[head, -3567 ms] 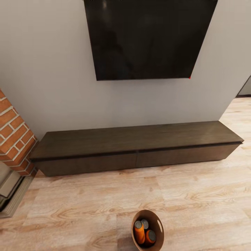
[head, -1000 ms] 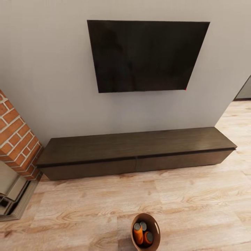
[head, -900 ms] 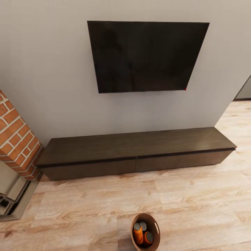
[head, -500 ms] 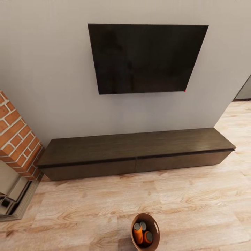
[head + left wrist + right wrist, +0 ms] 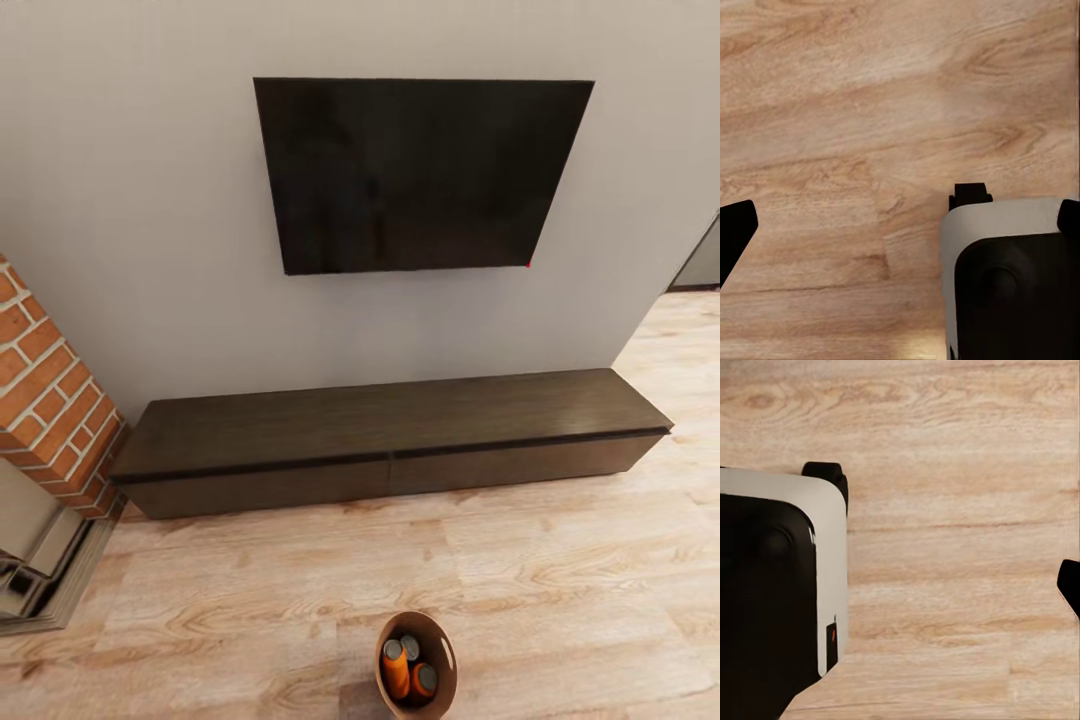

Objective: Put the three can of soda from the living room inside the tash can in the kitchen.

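- One bin (image 5: 447, 650), coppery-brown inside, stands on the wood plank floor (image 5: 560, 580) at the near edge of my head view, well apart from the low cabinet.
- Three cans inside the bin, counted by their grey tops: two orange cans (image 5: 396, 672) and one dark can (image 5: 410, 647), packed close together.
- One long dark cabinet (image 5: 390, 440) runs along the grey wall (image 5: 130, 250); two drawer fronts on it, side by side.
- One black TV (image 5: 420, 170) hangs on the wall above the cabinet.
- One red brick fireplace (image 5: 45, 410) at the left edge, just beside the cabinet's left end.
- My left wrist view looks straight down on floor planks; one dark fingertip (image 5: 733, 236) of mine shows at each side edge, and part of my own base (image 5: 1009, 277), white shell with black panel, sits at the right. Those fingers are open.
- My right wrist view shows planks, one dark fingertip (image 5: 1070, 585) at one edge, one corner of the base at the other. Finger state there I cannot tell.
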